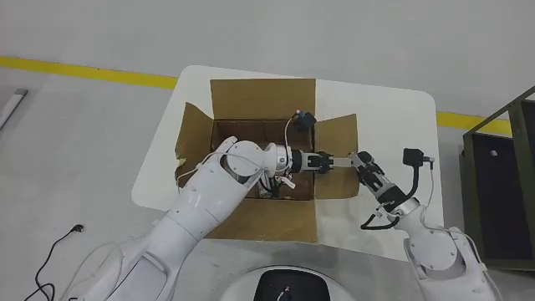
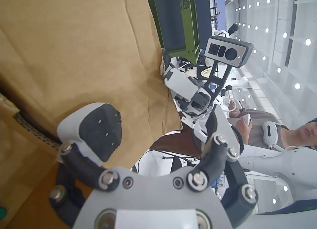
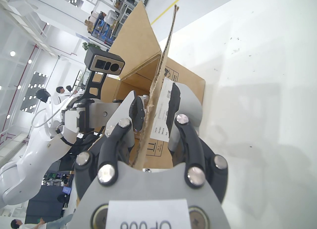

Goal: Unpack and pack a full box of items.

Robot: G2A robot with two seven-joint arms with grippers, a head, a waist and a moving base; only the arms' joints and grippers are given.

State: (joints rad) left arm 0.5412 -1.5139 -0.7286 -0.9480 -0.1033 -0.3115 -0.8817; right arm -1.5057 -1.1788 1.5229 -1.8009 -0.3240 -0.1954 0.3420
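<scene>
On the white table (image 1: 376, 109) sat the cardboard box (image 1: 263, 99), flaps spread open. Its right-side flap (image 3: 163, 61) ran between the parted fingers of the right hand (image 3: 156, 106), not yet pinched. The left hand (image 2: 158, 126), also open, hovered by that flap's inner face. To my eye, the right should close squarely on the edge and fold gently, lest the frayed cardboard tear.

We see a brown cardboard box (image 1: 251, 128) upright at mid-desk (image 1: 376, 109), open, its four flaps (image 1: 338, 134) spread outward toward 12, 3, 6 and 9 o'clock; a white label (image 3: 161, 116) sits on its outside.
</scene>
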